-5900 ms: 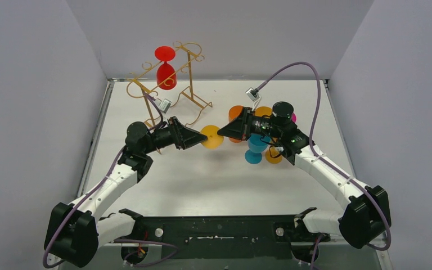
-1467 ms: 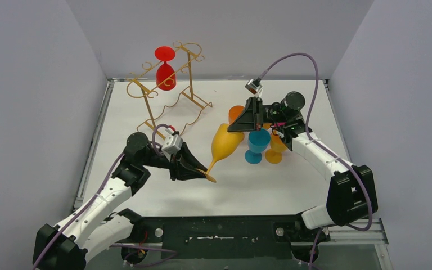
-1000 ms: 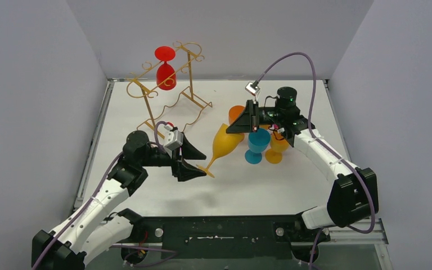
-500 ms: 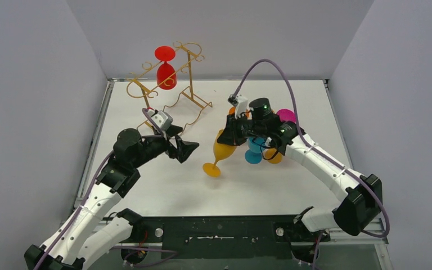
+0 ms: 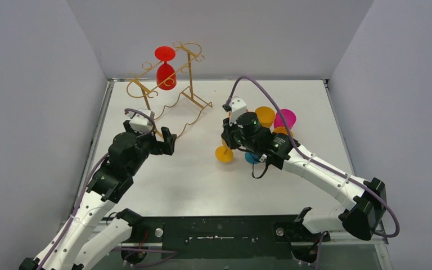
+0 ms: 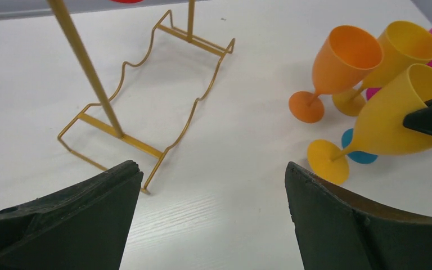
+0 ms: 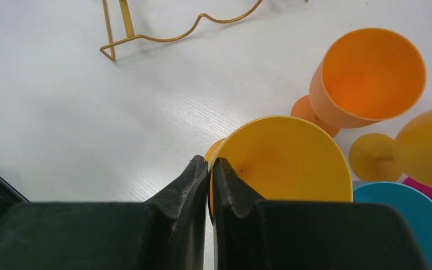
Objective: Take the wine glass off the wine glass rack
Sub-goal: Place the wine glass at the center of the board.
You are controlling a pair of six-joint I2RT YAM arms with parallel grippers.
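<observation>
Left claw (image 6: pixel 211 169): spread wide, nothing between the fingers, well above the worktop (image 5: pixel 191 180) just in front of the near foot of the rack (image 5: pixel 192 79).

Right claw (image 7: pixel 209 163): pressed together on the rim of a yellow glass (image 7: pixel 287 157), off to the right of the rack, close beside an orange glass (image 7: pixel 365 79) (neither hangs on the rack).

Red wine glass (image 5: pixel 166 70): hangs from the scroll hooks at the rack's top, near the middle, foot up and bowl down. Its long axis is upright.

Key relation: from the left claw, the red glass lies beyond and well above, past the rack's near post. The left arm is nearer and free; the right is occupied.

Judgement: the left claw should rise and reach to the middle of the rack, put its fingers either side of the bowl or stem, then draw the foot out of the hooks. The risk is snagging the thin wire.
</observation>
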